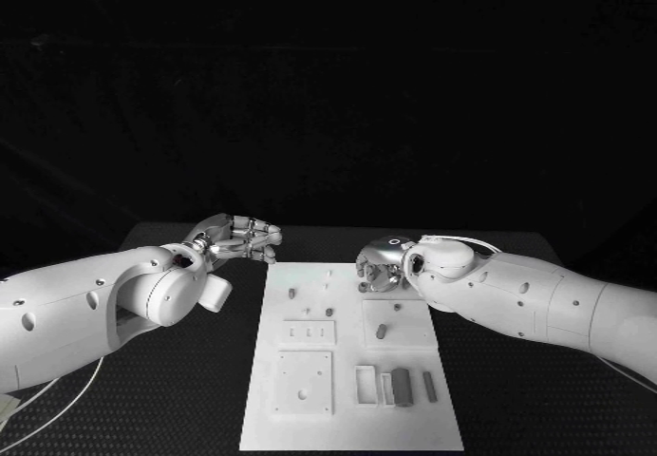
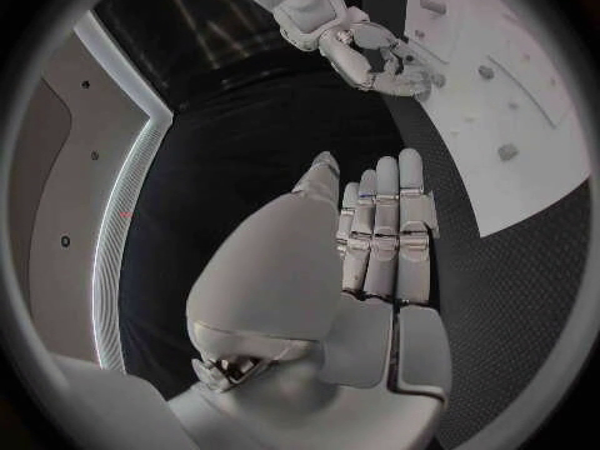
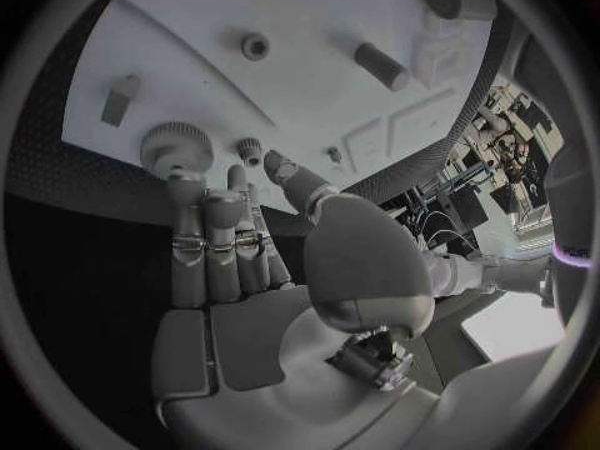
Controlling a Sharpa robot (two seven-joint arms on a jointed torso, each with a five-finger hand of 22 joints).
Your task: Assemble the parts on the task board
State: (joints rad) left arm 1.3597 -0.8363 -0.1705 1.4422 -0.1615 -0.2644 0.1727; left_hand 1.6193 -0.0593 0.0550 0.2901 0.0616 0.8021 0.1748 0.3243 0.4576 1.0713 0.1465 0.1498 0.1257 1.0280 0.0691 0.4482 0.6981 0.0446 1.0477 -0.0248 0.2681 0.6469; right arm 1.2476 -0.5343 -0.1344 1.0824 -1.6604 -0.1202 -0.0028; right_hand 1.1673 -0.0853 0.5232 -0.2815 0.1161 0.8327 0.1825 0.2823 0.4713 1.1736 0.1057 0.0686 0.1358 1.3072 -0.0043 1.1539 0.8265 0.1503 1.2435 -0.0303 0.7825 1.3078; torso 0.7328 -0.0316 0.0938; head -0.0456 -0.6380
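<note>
Board [image 1: 350,399] white, lengthwise down the middle of the black table [image 1: 178,399], between the two hands. Left hand [image 1: 241,237] just off the board's far left corner, above the table; fingers curled in from the head view, yet straight and side by side, holding nothing, from its own wrist view [image 2: 375,232] (taken as open). Right hand [image 1: 382,266] over the board's far right corner, half hidden behind its own wrist from above; fingers [image 3: 219,240] long and together in the right wrist view, tips close by a round knurled part [image 3: 175,146], contact not clear; nothing gripped.

Near end of the board, from above: four long pieces side by side, a pale frame [image 1: 366,385], a narrower pale piece, a dark block [image 1: 402,388], a thin bar [image 1: 428,384]. One short dark peg [image 1: 382,332] mid-board. Two raised plates [image 1: 304,383] on the left half. Small studs further up too tiny to count.
</note>
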